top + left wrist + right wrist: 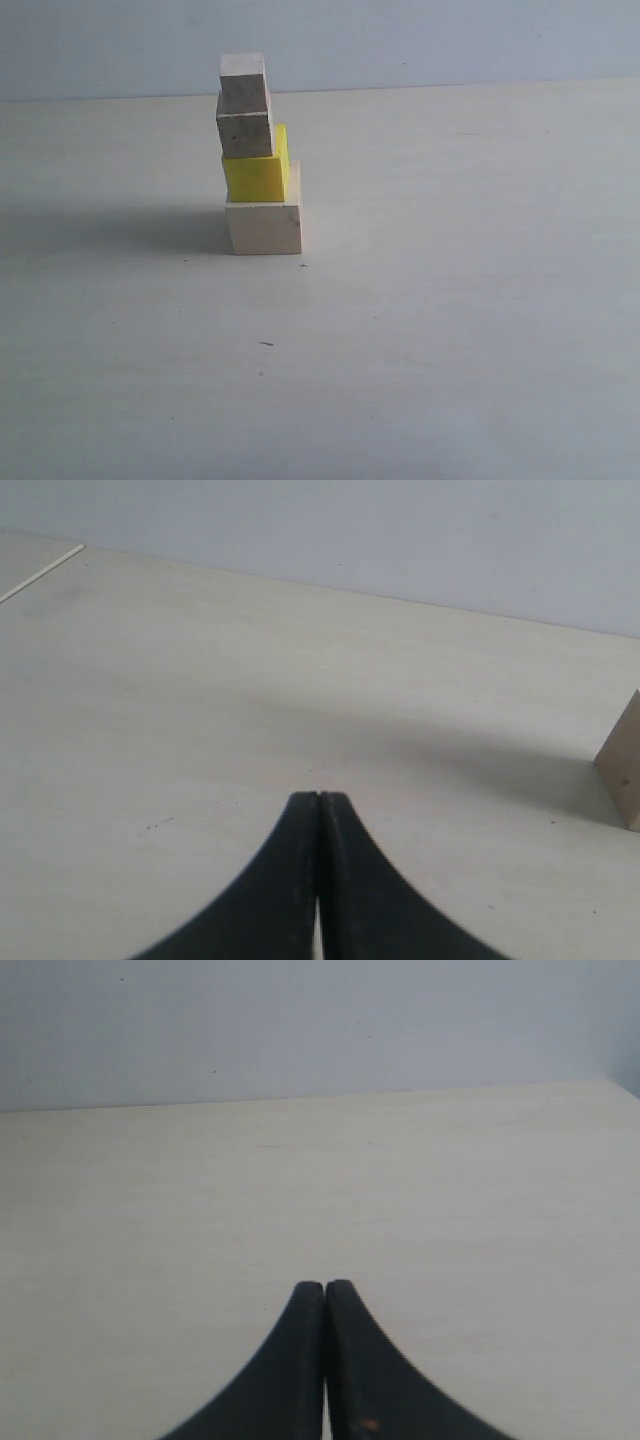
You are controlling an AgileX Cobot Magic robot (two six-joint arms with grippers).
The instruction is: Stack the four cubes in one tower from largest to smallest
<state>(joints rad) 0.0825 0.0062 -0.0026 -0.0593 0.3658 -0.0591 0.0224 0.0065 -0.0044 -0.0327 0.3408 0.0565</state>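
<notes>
A tower (258, 155) of four cubes stands on a wide, pale cream table (450, 320) with a faint wood grain. At the bottom is the large pale wood cube (264, 227). The bright yellow cube (255, 177) rests on it. On the yellow one sits a small greyish cube (245, 135) with a rough, speckled face, and a second small greyish cube (244, 82) tops the column. The two small cubes are not squared up with the ones below, so the column looks slightly uneven. A soft grey shadow (110, 230) stretches across the table from the foot of the tower. A few tiny dark specks (266, 343) mark the surface nearer the camera. Behind the table is a plain wall (450, 40) of pale blue-grey.

Neither claw appears in the exterior view.

The left gripper (318, 798) is closed, its two black fingers pressed together with nothing between them, above bare table. Ahead of its tips and off to one side, well apart, a corner of the pale wood cube shows at the picture's edge. A thin light strip (40, 575) runs along the table far ahead of the claw.

The right gripper (325, 1285) is also closed and holds nothing. Ahead of its tips lie open tabletop and the blue-grey wall.
</notes>
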